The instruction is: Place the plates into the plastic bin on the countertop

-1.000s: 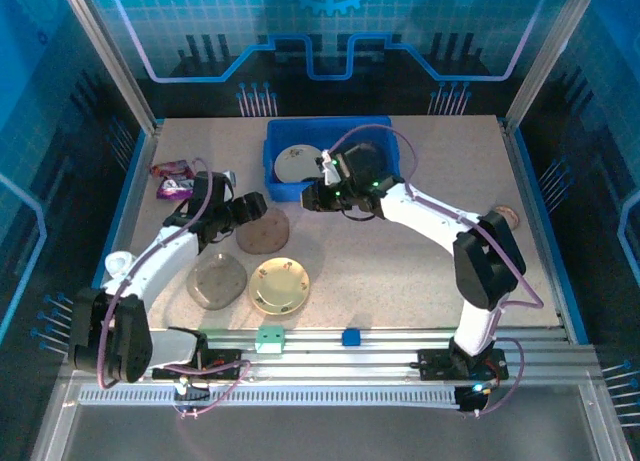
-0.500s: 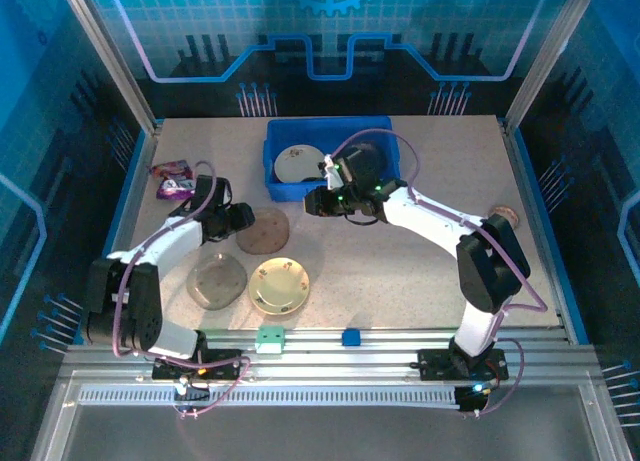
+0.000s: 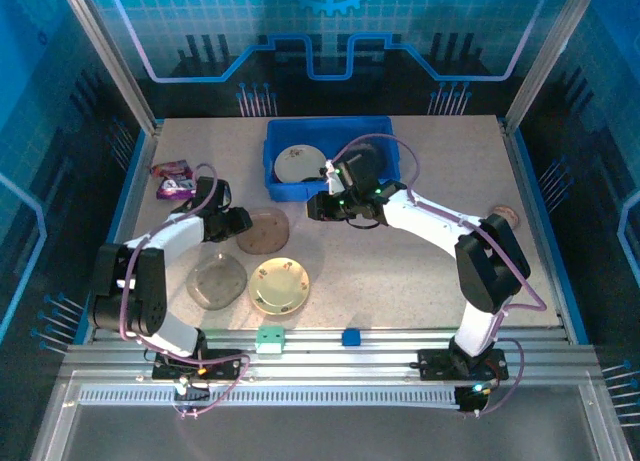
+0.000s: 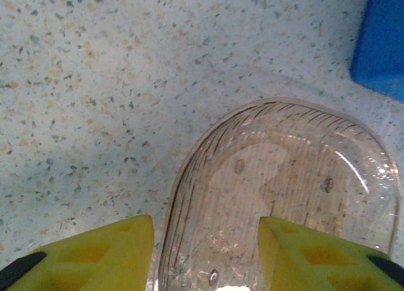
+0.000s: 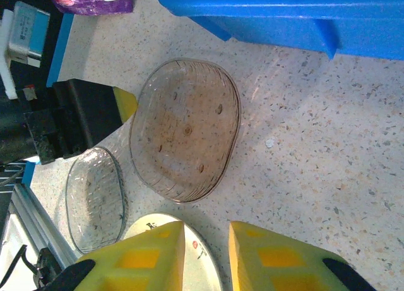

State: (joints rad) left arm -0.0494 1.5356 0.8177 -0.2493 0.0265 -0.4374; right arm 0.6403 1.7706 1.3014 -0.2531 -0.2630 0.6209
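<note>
The beige speckled countertop (image 3: 430,281), edged in blue, offers open room across its right half and along the front. At the back centre sits the bright-blue plastic bin (image 3: 300,124), a rimmed rectangular tub with a white plate (image 3: 296,164) in its left side. Three plates rest left of centre, near one another: a ribbed, translucent brown plate (image 3: 265,233) just in front of the bin, then a smoky grey plate (image 3: 217,279) and a glossy cream floral plate (image 3: 279,285) nearer the front. The left gripper (image 4: 205,231) spreads its yellow fingers across the brown plate's near rim; whether they touch it I cannot tell. The right gripper (image 5: 206,240) hangs beside that plate, fingers narrowly apart, holding nothing. A purple snack packet (image 3: 175,181) lies by the left edging.
</note>
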